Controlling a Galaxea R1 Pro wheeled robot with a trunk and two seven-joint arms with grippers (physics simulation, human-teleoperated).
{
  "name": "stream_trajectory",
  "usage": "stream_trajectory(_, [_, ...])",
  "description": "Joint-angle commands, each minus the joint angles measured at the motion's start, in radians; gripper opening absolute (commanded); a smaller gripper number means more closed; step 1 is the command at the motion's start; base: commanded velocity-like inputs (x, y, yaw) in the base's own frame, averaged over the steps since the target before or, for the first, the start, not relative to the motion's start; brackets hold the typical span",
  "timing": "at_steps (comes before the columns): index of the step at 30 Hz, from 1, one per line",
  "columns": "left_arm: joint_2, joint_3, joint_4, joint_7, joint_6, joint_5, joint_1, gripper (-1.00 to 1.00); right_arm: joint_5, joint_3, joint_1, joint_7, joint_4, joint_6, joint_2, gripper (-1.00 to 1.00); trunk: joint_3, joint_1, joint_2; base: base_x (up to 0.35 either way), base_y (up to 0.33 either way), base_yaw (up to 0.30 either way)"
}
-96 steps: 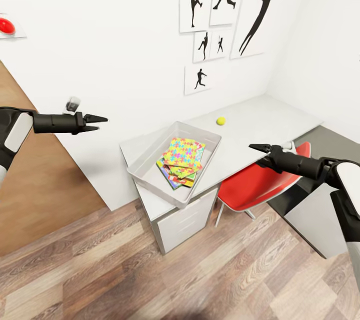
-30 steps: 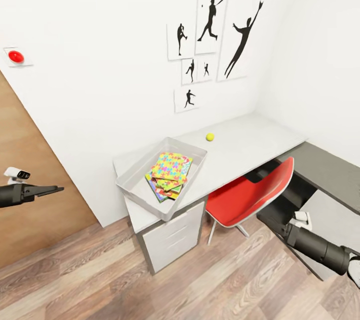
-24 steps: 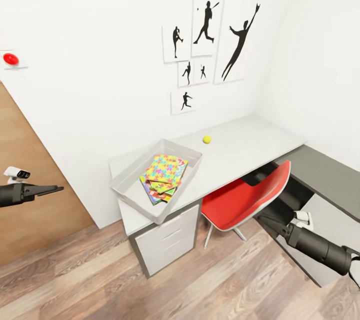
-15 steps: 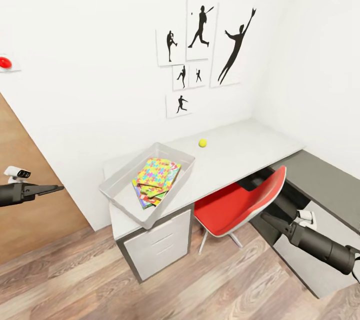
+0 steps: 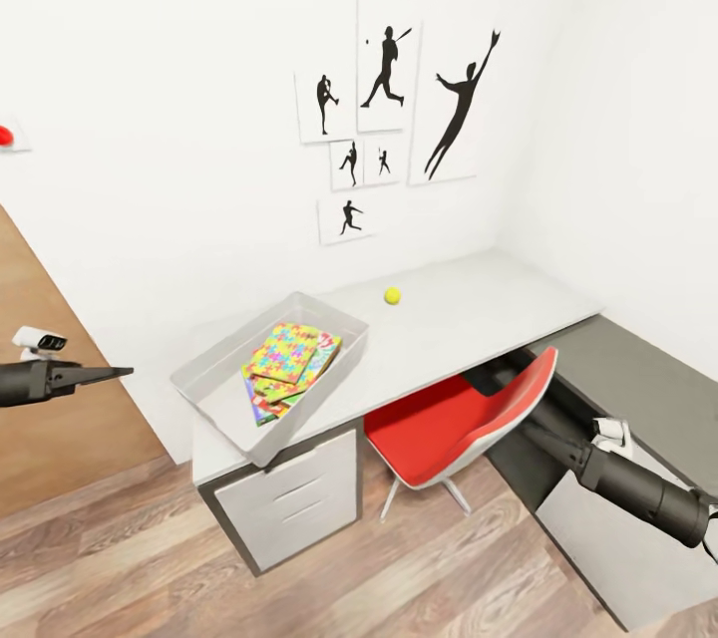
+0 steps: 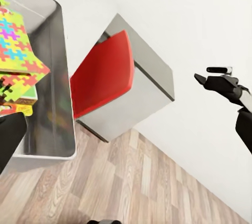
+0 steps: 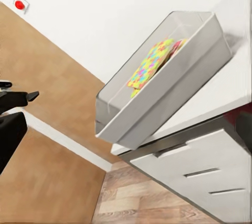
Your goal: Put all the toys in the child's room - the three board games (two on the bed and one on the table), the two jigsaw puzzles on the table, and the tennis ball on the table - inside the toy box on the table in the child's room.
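Looking down from the head camera, you see your left gripper [image 5: 118,373] hanging out over the wood floor, its fingers spread wide open, seen edge-on, with nothing between them, well short of the toy box [image 5: 224,397]. That bin sits on the near end of the table [image 5: 469,304], above the white drawer unit [image 5: 289,496], and holds a stack of toys with a jigsaw puzzle [image 5: 283,351] on top and board games [image 5: 261,411] peeking out beneath. The tennis ball [image 5: 393,295] lies on the table top beyond the bin, apart from it and far from both grippers. Your right arm [image 5: 638,496] reaches low towards the red chair [image 5: 451,419]; its fingertips are lost against the dark desk section, so you cannot tell how that gripper stands here. The left wrist camera gives you the right gripper [image 6: 201,79] across the room, too edge-on to judge its gap, plus the puzzle [image 6: 16,50] close up. The right wrist camera shows the bin's flared wall [image 7: 173,95] from the side and the left gripper [image 7: 31,96] at the left edge, open and empty.
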Motion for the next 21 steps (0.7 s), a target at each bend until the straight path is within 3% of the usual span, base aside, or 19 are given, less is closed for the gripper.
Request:
stream_trajectory(1, [0.001,-0.006,-0.001,-0.003,0.013,0.005,-0.002,1.0,-0.005,-0.001,-0.001,0.0,0.0,0.006,0.0,1.0,0.0,0.001,-0.002,0.018,-0.299,0.085])
stream_trajectory(9, [0.002,-0.006,-0.007,-0.003,0.022,0.005,-0.002,1.0,-0.005,-0.001,-0.001,-0.024,0.0,0.008,0.0,1.0,0.013,0.001,-0.002,0.104,-0.298,0.086])
stream_trajectory(17, [0.002,-0.004,-0.009,-0.003,0.033,0.005,-0.002,1.0,-0.004,-0.001,-0.008,-0.141,0.0,0.031,-0.003,1.0,0.026,0.001,-0.002,0.221,-0.259,0.102])
stream_trajectory(21, [0.001,-0.003,-0.018,-0.003,0.045,0.005,-0.002,1.0,-0.005,-0.001,-0.042,-0.21,0.0,0.093,-0.007,1.0,0.033,0.001,-0.002,0.286,-0.145,0.127])
